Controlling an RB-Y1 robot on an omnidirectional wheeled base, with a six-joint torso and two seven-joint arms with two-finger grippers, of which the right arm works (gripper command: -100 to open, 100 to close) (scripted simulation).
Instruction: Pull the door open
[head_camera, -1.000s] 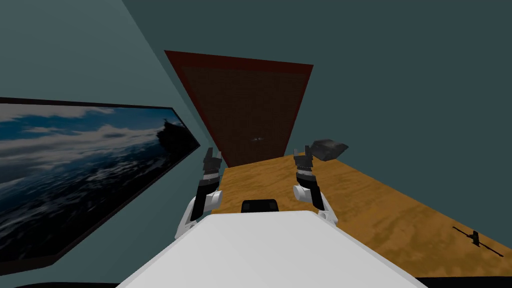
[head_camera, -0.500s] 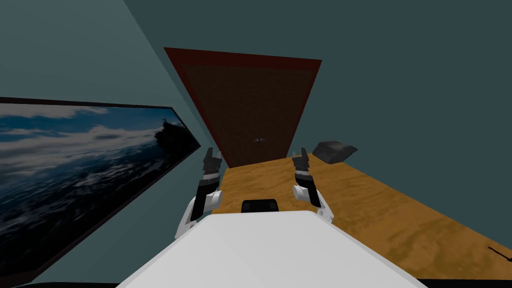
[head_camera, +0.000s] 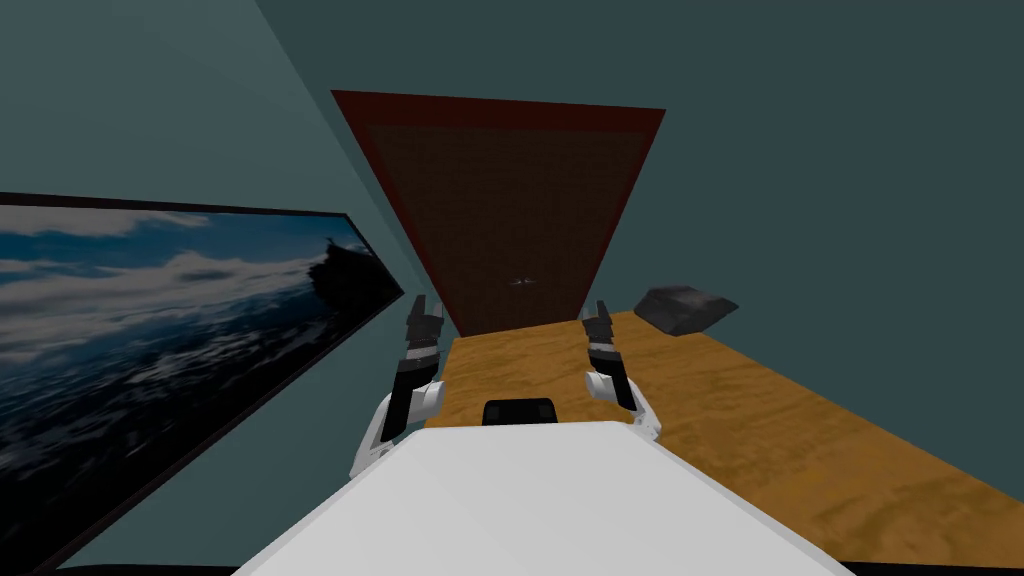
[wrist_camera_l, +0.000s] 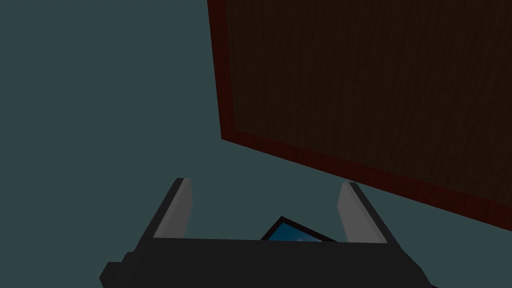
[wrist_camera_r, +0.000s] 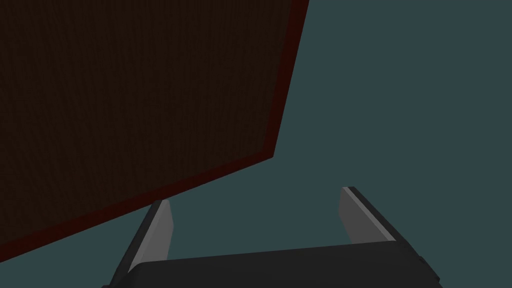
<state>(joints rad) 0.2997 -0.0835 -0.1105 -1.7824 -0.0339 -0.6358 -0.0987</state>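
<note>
The dark brown door (head_camera: 510, 210), edged by a deep red frame (head_camera: 500, 112), stands straight ahead of you in the teal wall (head_camera: 820, 150), at the far end of a wood-grain floor (head_camera: 760, 420). It looks flush within that frame. A small pale fitting (head_camera: 520, 283) sits low on the panel, too small to read as more than a glint.

Both arms reach forward toward the door. In the head view, the left gripper (head_camera: 424, 312) hangs in front of the door's lower left corner. Its wrist camera shows the two fingers (wrist_camera_l: 179, 210) spread apart with nothing between them, aimed at bare wall just beside a corner of the frame. The right gripper (head_camera: 599, 318) hangs in front of the door's lower right corner. Its fingers (wrist_camera_r: 357, 220) are likewise spread and empty, one blade overlapping the frame's edge in its wrist view and the other set against plain wall. Both grippers are apart from the door.

On the wall to your left hangs a large black-framed picture (head_camera: 150, 330) of sea and cloud, and a corner of it shows between the left gripper's fingers. A dark grey, blocky object (head_camera: 686, 308) lies at the foot of the right wall, just beyond the right gripper and near the door's lower right corner.
</note>
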